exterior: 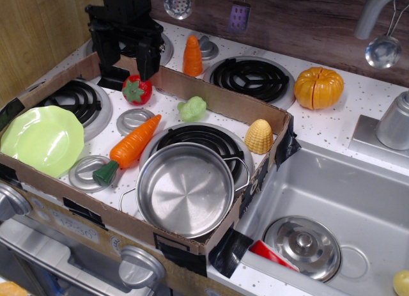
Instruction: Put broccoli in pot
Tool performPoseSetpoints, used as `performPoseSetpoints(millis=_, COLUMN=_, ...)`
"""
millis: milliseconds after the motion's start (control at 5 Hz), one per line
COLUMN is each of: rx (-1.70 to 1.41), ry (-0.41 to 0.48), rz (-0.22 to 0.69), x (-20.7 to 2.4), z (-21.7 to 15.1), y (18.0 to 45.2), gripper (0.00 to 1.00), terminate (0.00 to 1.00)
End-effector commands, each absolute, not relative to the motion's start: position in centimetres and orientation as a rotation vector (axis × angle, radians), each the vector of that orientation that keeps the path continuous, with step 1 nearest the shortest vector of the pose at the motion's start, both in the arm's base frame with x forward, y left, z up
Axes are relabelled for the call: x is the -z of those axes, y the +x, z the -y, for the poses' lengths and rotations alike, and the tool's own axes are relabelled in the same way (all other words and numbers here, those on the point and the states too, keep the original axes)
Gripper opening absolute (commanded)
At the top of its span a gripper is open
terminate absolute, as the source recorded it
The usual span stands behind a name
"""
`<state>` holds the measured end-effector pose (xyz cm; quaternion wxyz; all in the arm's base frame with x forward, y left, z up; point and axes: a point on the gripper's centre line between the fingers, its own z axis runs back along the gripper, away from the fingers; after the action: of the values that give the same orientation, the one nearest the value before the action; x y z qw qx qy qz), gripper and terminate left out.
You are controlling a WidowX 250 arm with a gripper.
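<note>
The broccoli (192,109) is a small pale green lumpy toy lying inside the cardboard box, just behind the front right burner. The pot (185,189) is a wide shiny steel pot with wire handles, standing empty on that burner at the box's front. My black gripper (128,58) hangs open and empty over the box's back left wall, just above the red strawberry (137,89). It is up and to the left of the broccoli.
A cardboard box (223,101) walls in the stove. Inside lie an orange carrot (131,146), a lime-green plate (41,139) and a yellow corn piece (259,135). Behind it stand an orange cone (192,55) and a pumpkin (318,87). A sink (345,187) with a steel lid (303,247) is at the right.
</note>
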<state>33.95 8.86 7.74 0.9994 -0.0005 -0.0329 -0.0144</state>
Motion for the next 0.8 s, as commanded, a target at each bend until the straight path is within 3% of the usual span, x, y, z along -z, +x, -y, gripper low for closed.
performPoseSetpoints(millis=0, rx=-0.069, ry=-0.023, rz=0.175, x=-9.4, z=-7.0, y=34.7, gripper=1.00, terminate=0.00)
performPoseSetpoints(millis=400, rx=0.026, ry=0.022, rz=0.232, x=-10.3, z=-4.5, y=35.2, gripper=1.00, terminate=0.00)
performPoseSetpoints(millis=600, rx=0.065, ry=-0.011, rz=0.256, x=-9.6, z=-3.7, y=35.9, gripper=1.00, terminate=0.00)
